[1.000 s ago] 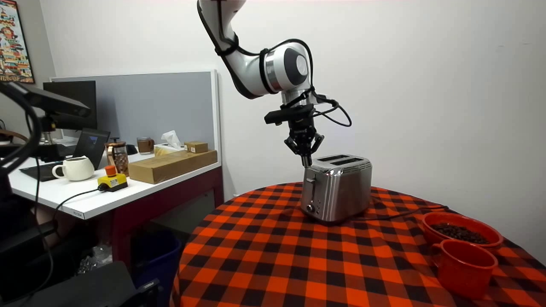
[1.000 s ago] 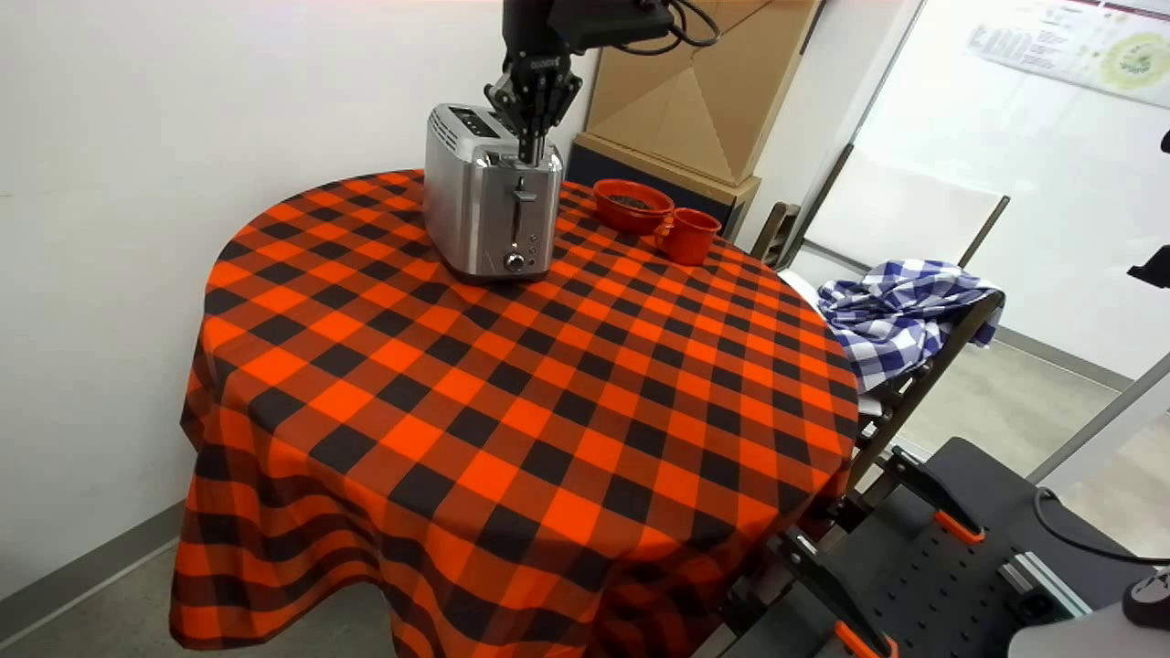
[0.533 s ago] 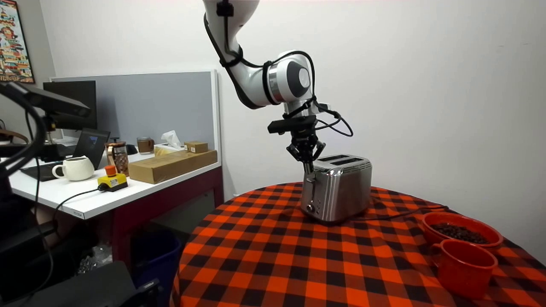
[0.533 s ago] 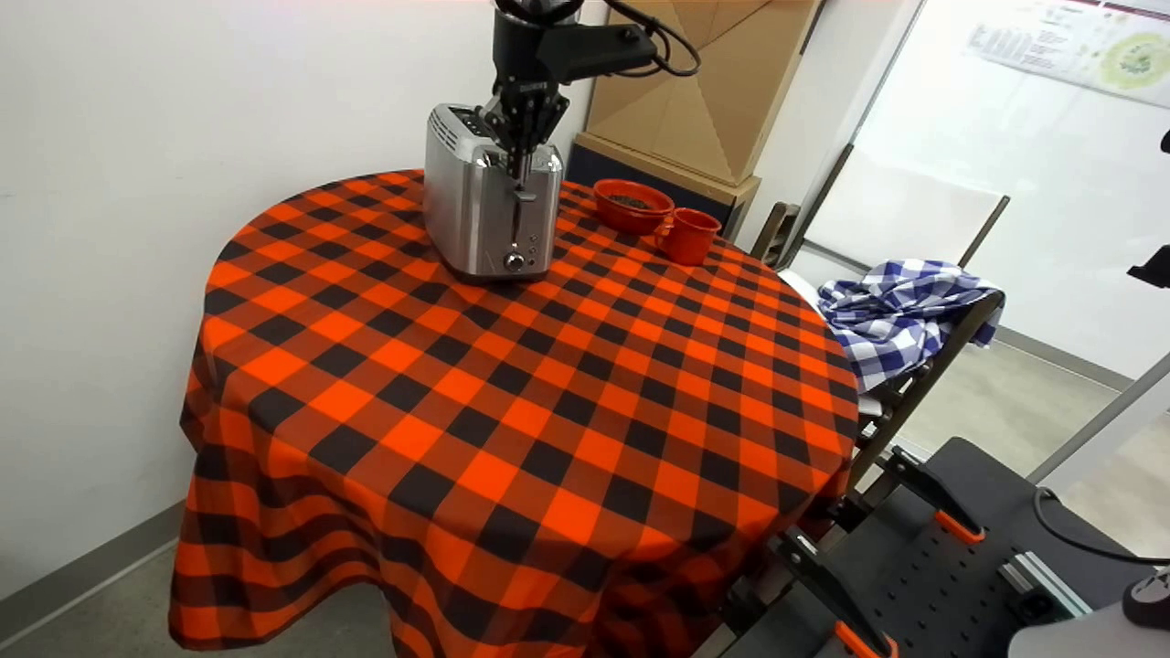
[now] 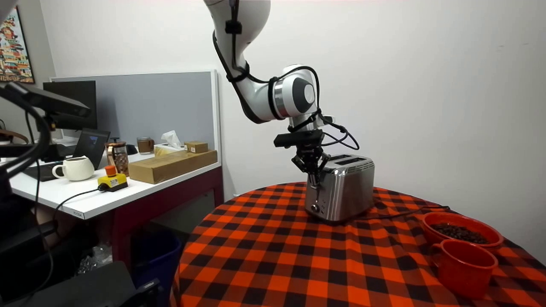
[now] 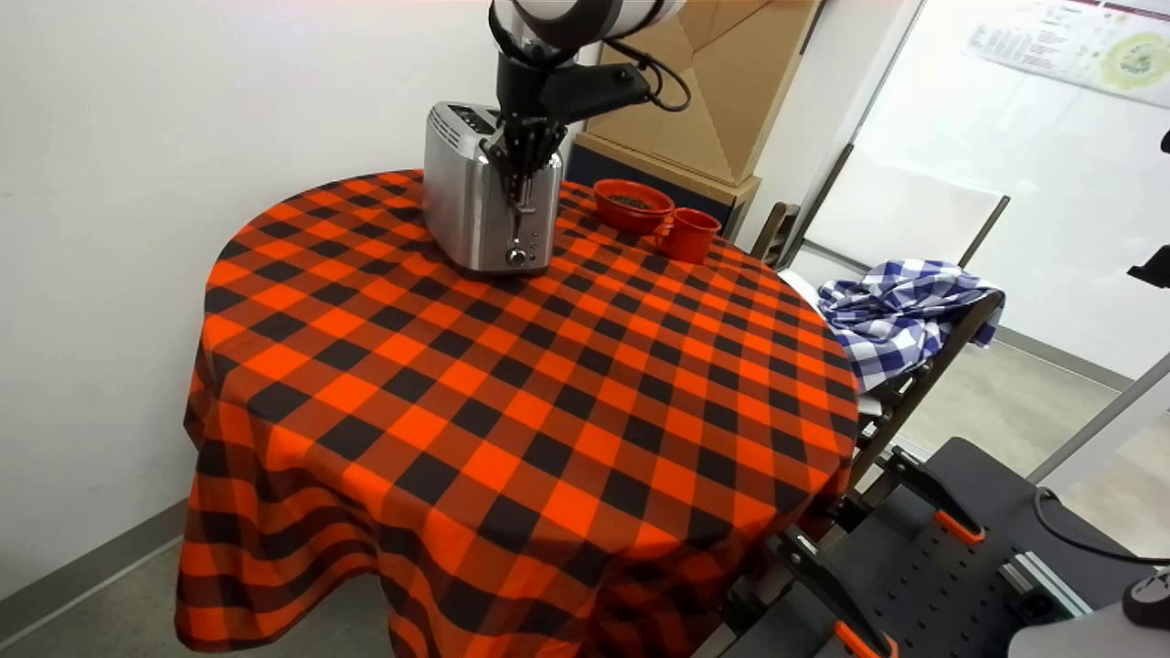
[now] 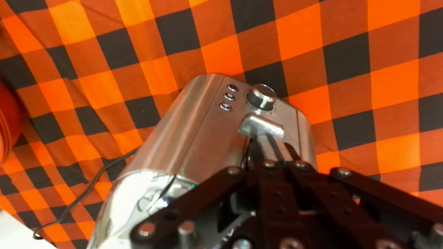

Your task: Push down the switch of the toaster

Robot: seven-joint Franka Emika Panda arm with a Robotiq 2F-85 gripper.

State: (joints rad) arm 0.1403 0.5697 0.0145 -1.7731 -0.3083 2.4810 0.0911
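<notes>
Ideally, the push should be running straight down, bearing squarely on the switch and not shoving the toaster away from the pincer. The pincer is sitting clenched, its jaws lying together and gripping nothing. The switch is jutting out directly beneath its tips, seemingly touching them, with the toaster's front standing just beside.

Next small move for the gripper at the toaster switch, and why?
I'd nudge the switch a little lower, gripper shut: in the wrist view the jaws are together and seem to bear on the switch, and in an exterior view some slot shows between switch and knob, so travel probably remains.
</notes>
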